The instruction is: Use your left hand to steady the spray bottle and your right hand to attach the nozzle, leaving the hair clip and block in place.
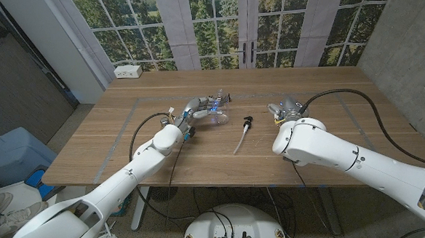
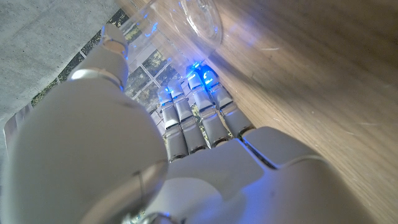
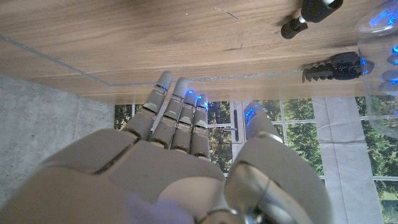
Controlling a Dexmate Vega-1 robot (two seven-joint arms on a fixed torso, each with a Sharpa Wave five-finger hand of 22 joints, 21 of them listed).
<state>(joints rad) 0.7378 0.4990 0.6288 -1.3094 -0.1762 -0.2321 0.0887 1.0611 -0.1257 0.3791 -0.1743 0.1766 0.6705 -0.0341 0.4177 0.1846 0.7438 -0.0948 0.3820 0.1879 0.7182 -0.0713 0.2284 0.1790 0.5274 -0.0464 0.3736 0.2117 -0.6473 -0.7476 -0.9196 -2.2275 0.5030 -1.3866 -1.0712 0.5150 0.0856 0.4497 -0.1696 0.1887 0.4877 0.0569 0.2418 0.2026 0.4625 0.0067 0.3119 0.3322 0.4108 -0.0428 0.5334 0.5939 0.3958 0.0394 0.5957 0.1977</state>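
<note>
Left hand (image 1: pixel 197 109) lies against the clear bottle (image 1: pixel 216 110) near the middle of the counter (image 1: pixel 327 80), toward its far edge. Its fingers (image 2: pixel 196 118) reach the bottle's wall, but whether they clasp it I cannot tell. Right hand (image 1: pixel 285 109) stands apart on the right with its fingers (image 3: pixel 177 115) straight and close together, holding nothing.

Between the 2 hands lies the nozzle (image 1: pixel 246 122), its dip tube (image 1: pixel 240 141) trailing toward the near edge. A dark hair clip (image 3: pixel 336 65) lies just beside the bottle.

By its look the bottle is light, smooth and likely to roll, so it wants a full wrap round its body. The nozzle is small and rigid and best pinched at its black collar; the thin tube will probably flex.
</note>
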